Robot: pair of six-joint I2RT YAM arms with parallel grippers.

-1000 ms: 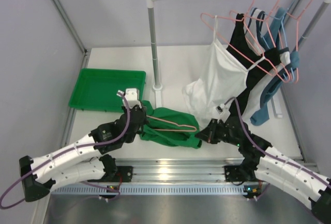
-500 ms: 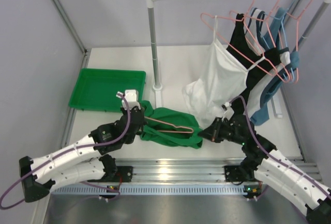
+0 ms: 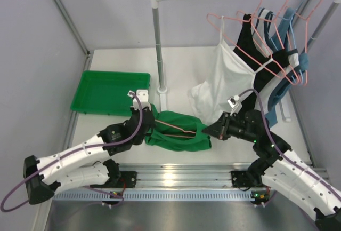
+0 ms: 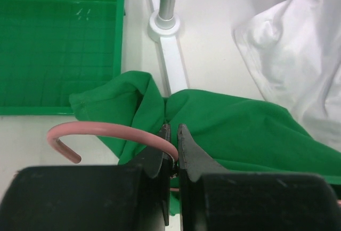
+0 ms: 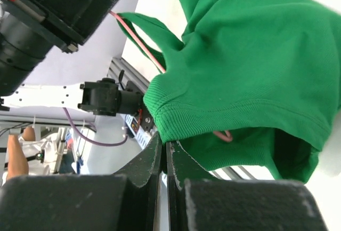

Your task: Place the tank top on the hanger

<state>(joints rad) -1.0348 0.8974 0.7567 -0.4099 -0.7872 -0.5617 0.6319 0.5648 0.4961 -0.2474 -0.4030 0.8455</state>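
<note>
The bright green tank top (image 3: 178,136) lies crumpled on the table between my two grippers. The salmon-pink wire hanger (image 3: 178,130) lies across it, partly tucked inside the fabric. My left gripper (image 3: 147,125) is shut on the hanger's neck just below the curved hook (image 4: 106,130), at the tank top's left end (image 4: 240,129). My right gripper (image 3: 209,130) is shut on the ribbed edge of the tank top (image 5: 250,65) at its right end. In the right wrist view the hanger wire (image 5: 139,41) runs into the garment.
A green tray (image 3: 109,92) sits at the back left. The rack's upright pole (image 3: 157,44) and its base (image 4: 165,25) stand just behind the tank top. A white top (image 3: 226,81), a black top (image 3: 248,41) and several pink and blue hangers hang at the right.
My right gripper has risen and turned with the tank top's edge in it. My left arm has shifted slightly right with the hanger.
</note>
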